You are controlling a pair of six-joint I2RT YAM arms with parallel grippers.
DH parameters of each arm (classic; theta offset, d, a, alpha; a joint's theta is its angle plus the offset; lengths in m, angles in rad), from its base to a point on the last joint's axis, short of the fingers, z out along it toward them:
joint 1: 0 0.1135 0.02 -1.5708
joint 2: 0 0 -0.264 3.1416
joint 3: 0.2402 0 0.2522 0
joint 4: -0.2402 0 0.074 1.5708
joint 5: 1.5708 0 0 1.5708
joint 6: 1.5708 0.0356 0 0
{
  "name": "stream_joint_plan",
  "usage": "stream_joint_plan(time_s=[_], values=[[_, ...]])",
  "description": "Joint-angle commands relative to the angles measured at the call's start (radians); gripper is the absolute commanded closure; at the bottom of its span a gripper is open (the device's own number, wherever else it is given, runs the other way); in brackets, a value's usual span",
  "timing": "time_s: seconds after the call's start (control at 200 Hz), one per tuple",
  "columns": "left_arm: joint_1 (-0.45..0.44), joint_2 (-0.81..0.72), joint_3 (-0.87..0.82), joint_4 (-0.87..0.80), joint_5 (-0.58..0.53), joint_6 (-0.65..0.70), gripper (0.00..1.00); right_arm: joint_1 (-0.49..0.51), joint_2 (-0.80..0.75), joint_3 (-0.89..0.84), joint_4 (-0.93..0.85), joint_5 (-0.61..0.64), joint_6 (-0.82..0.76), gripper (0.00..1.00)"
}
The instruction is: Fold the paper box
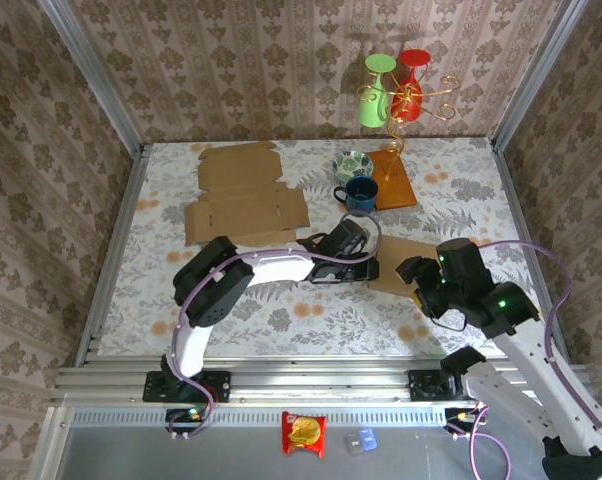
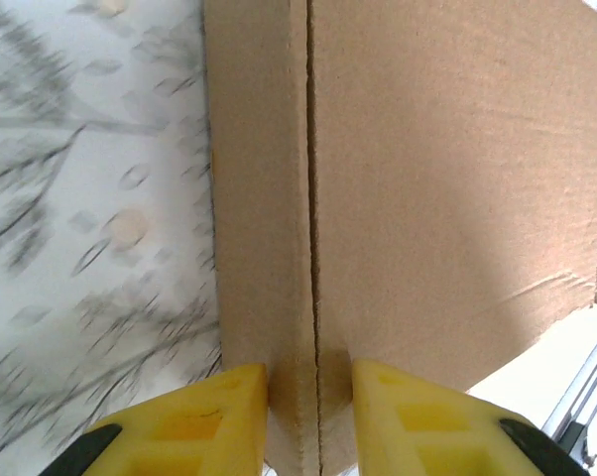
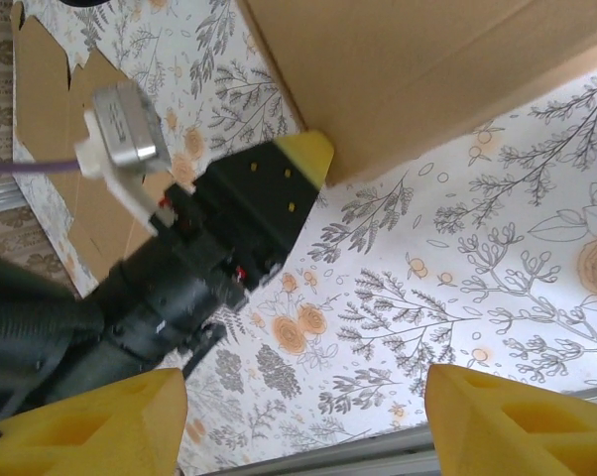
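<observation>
Pinching paper box on floral table: left gripper; right gripper agape, patterned walls

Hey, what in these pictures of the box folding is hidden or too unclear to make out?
Top view: the paper box is partly hidden under the left gripper and right gripper.
Left wrist view: the box is cut off by the top edge; the tablecloth is blurred.
Top view: the snack packet print is too small to read.
</observation>
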Motion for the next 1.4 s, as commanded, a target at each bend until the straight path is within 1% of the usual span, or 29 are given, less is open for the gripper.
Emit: stream_joint_plan(time_s=[0.0,0.14,0.25,0.38,0.505,0.575,0.65,0.72,0.78,0.805,0.835,0.85,0.87,0.895,0.92,0.955,1.07,1.085,1.135,1.19,1.25,1.29,1.32,1.395], values=[[-0.013,0.074,0.074,0.022,0.019,-0.015,0.71,-0.015,-0.021,0.042,-0.089,0.001,-0.068,0.34],[-0.020,0.135,0.136,0.045,0.022,-0.029,0.68,-0.033,-0.027,0.066,-0.120,-0.003,-0.105,0.34],[-0.020,0.133,0.146,0.049,-0.003,-0.029,0.64,-0.045,-0.027,0.085,-0.129,-0.010,-0.131,0.34],[-0.017,0.066,0.106,0.011,-0.077,-0.010,0.56,-0.051,-0.023,0.086,-0.123,-0.015,-0.142,0.34],[0.000,-0.061,-0.001,-0.002,-0.180,0.005,0.54,-0.053,-0.017,0.085,-0.100,-0.011,-0.148,0.34],[0.012,-0.153,-0.064,-0.031,-0.255,0.030,0.53,-0.052,-0.010,0.088,-0.081,-0.003,-0.160,0.34],[0.024,-0.263,-0.084,-0.154,-0.369,0.103,0.53,-0.052,0.013,0.099,-0.068,0.008,-0.181,0.34],[0.020,-0.368,-0.065,-0.310,-0.528,0.221,0.53,-0.051,0.045,0.116,-0.063,0.016,-0.205,0.34],[0.007,-0.452,-0.052,-0.407,-0.687,0.349,0.50,-0.049,0.072,0.119,-0.044,0.018,-0.218,0.34],[0.004,-0.491,-0.054,-0.433,-0.743,0.403,0.48,-0.047,0.081,0.118,-0.031,0.018,-0.218,0.35],[0.010,-0.534,-0.072,-0.445,-0.780,0.463,0.43,-0.043,0.092,0.115,-0.013,0.017,-0.216,0.34],[0.016,-0.555,-0.084,-0.447,-0.797,0.484,0.35,-0.042,0.099,0.113,-0.003,0.018,-0.215,0.34],[0.029,-0.584,-0.110,-0.445,-0.820,0.496,0.27,-0.037,0.106,0.110,0.010,0.017,-0.213,0.35],[0.053,-0.621,-0.145,-0.441,-0.850,0.485,0.20,-0.033,0.119,0.109,0.026,0.017,-0.209,0.34],[0.101,-0.660,-0.192,-0.436,-0.858,0.450,0.13,-0.025,0.132,0.110,0.044,0.019,-0.204,0.34],[0.189,-0.723,-0.263,-0.424,-0.816,0.375,0.10,-0.013,0.152,0.111,0.064,0.024,-0.199,0.34],[0.542,-0.940,-0.561,-0.291,-0.552,0.057,0.21,0.052,0.230,0.135,0.126,0.050,-0.189,0.34],[0.601,-0.961,-0.595,-0.269,-0.518,0.027,0.23,0.060,0.242,0.139,0.134,0.054,-0.187,0.34],[0.725,-1.032,-0.695,-0.208,-0.448,-0.052,0.27,0.090,0.279,0.150,0.157,0.062,-0.184,0.34],[0.837,-1.061,-0.750,-0.183,-0.372,-0.091,0.31,0.120,0.317,0.158,0.186,0.065,-0.176,0.34],[0.946,-1.035,-0.792,-0.137,-0.265,-0.122,0.31,0.146,0.360,0.165,0.218,0.066,-0.169,0.35],[1.009,-0.998,-0.822,-0.072,-0.185,-0.153,0.32,0.159,0.387,0.171,0.234,0.065,-0.165,0.35],[1.036,-0.969,-0.839,-0.028,-0.147,-0.170,0.33,0.167,0.407,0.179,0.240,0.062,-0.165,0.35],[1.055,-0.906,-0.832,0.030,-0.133,-0.177,0.35,0.182,0.448,0.202,0.253,0.060,-0.173,0.35]])
